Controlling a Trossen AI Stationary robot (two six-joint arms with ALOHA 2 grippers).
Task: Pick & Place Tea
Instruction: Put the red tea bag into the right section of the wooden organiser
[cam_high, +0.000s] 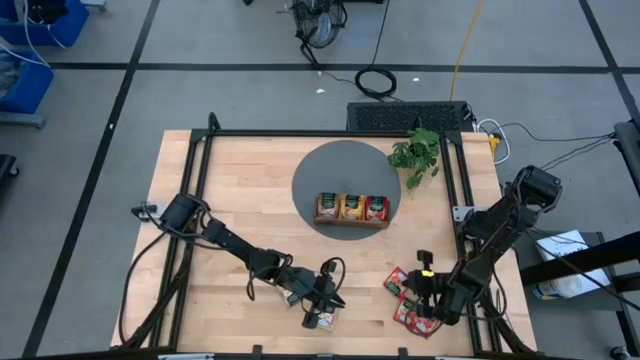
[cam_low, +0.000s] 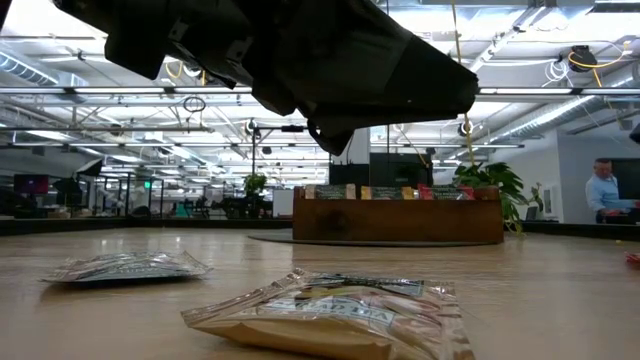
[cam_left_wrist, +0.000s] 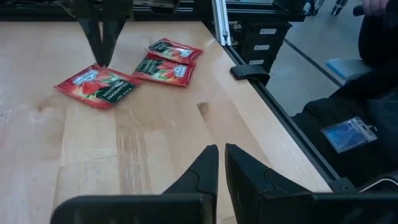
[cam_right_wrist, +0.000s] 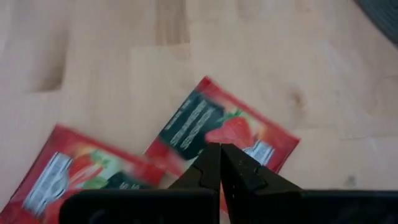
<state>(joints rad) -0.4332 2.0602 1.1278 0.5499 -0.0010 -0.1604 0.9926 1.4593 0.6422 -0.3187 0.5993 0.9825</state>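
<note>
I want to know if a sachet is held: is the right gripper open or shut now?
Shut. The right gripper shows its two dark fingers pressed together, empty, just above a red tea sachet.

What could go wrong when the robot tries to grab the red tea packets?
The red sachets lie flat on the table and partly overlap, so the right gripper, shut with its tips right at one sachet, might slide off it or drag two at once. They also sit near the table's edge rail, so a push could send one against it or off the table.
</note>
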